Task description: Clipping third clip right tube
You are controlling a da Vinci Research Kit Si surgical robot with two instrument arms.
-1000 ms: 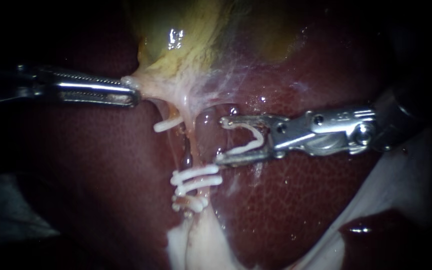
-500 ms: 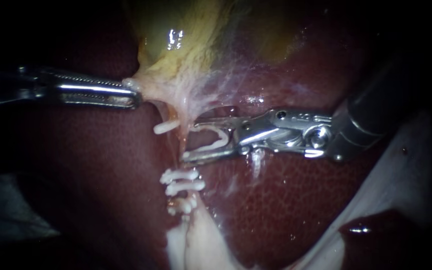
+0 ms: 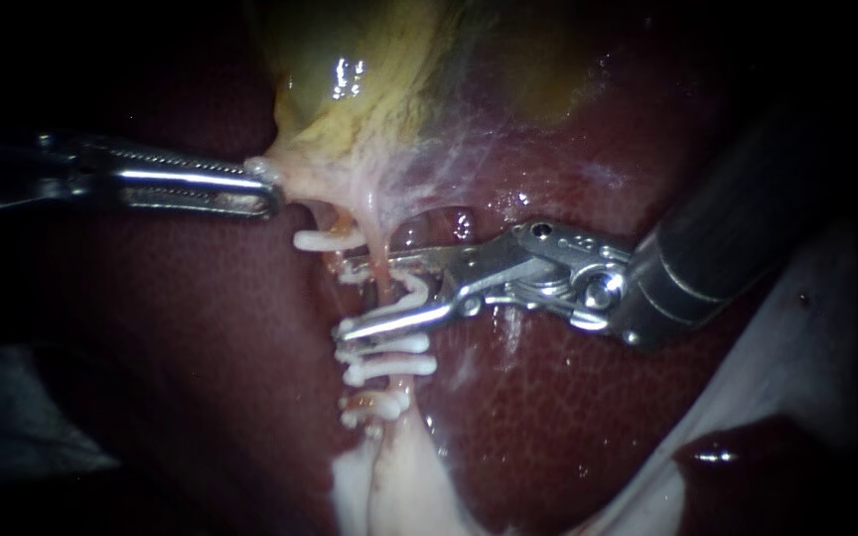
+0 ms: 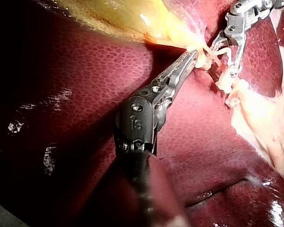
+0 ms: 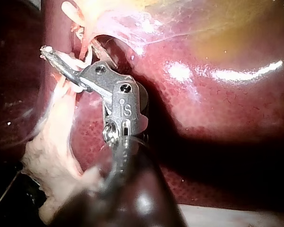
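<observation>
Quick look from my end: my left instrument (image 3: 265, 189) comes in from the left with its claw clamped tight on the pale tissue at the bottom of the gallbladder (image 3: 369, 89), right where it narrows down. My right instrument (image 3: 350, 296) reaches in from the upper right, and its claw stands wide, one arm on each side of the tube (image 3: 381, 283), so the tube sits inside the gap. There's a white clip (image 3: 421, 290) riding deep inside that claw, not squeezed flat. Just below the lower arm, two white clips (image 3: 389, 357) already sit across the tube, with what looks like another under them, and one more clip (image 3: 322, 240) sits just above the upper arm. Dark red liver (image 3: 568, 397) lies all around. Honestly can't tell from here which tube counts as the right one.
</observation>
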